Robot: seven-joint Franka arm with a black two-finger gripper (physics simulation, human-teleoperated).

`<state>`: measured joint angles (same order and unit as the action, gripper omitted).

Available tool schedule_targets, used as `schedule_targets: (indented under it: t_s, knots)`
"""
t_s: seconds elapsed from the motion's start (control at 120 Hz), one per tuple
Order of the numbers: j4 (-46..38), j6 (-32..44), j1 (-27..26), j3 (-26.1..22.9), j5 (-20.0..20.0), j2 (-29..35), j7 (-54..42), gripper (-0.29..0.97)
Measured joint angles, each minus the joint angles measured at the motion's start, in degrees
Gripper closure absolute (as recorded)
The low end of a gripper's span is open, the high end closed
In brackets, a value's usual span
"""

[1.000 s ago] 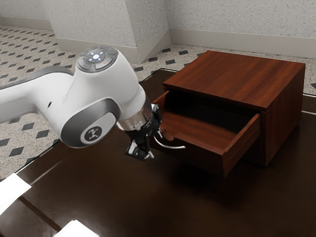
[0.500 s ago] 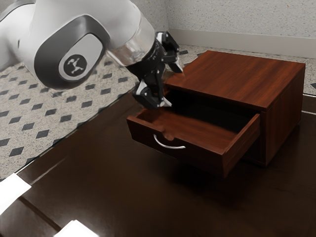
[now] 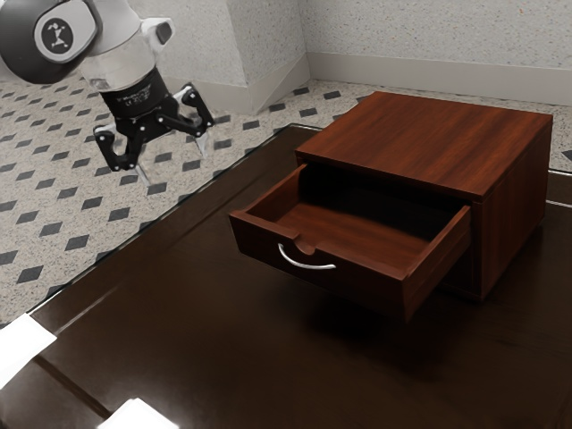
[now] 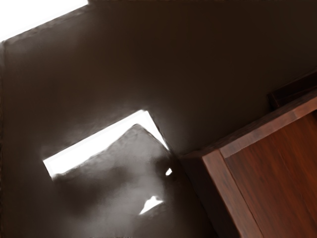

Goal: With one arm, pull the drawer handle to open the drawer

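The dark, glossy surface (image 3: 206, 357) carries one piece of furniture: a red-brown wooden cabinet (image 3: 429, 134), which stands toward the exterior view's right. Two white patches (image 3: 18, 347) lie on the surface well away from the cabinet, at the exterior view's lower left corner. Beyond the surface, on the side of the cabinet toward the exterior view's left, runs a speckled floor (image 3: 54, 188) with small dark diamonds.

The white arm (image 3: 98, 40) enters at the exterior view's upper left, well apart from the cabinet and above the level of its top.

The drawer (image 3: 357, 234) sits in the cabinet's front opening and stands pulled far out of it, toward the exterior view's lower left. Its inside is bare wood, and a dark gap shows between its back part and the cabinet's top panel.

The tool (image 3: 168, 154) hangs at the arm's end, off the cabinet's front corner toward the exterior view's left and raised clear of it. Its two black fingers are spread wide and hold nothing. It touches neither cabinet nor drawer.

The handle (image 3: 304, 261) — a thin, curved metal bar — sits on the drawer's front face, below a small notch in the front's upper edge. It lies well apart from the tool, lower and toward the cabinet.

In the wrist view the dark surface (image 4: 148, 59) lies under the hand, with a bright reflection (image 4: 94, 146) on it, beside a corner of red-brown wood (image 4: 277, 173) — cabinet or drawer, I cannot tell.
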<state>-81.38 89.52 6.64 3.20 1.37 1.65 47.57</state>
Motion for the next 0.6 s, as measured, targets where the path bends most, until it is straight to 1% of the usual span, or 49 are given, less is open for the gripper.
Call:
schedule_targets:
  t_s: [0.092, 0.2, 0.392, 0.6]
  knots:
    - [-0.8, -0.9, 1.0, 0.4, -0.3, 0.0, -8.0, 0.03]
    - [-1.0, -1.6, 0.4, 0.6, -0.5, 0.0, -16.0, 0.03]
    - [-1.2, -2.3, -3.8, 0.9, -0.6, 0.0, -27.0, 0.02]
    - [-1.2, -2.6, -7.5, 0.9, -0.6, 0.0, -35.6, 0.02]
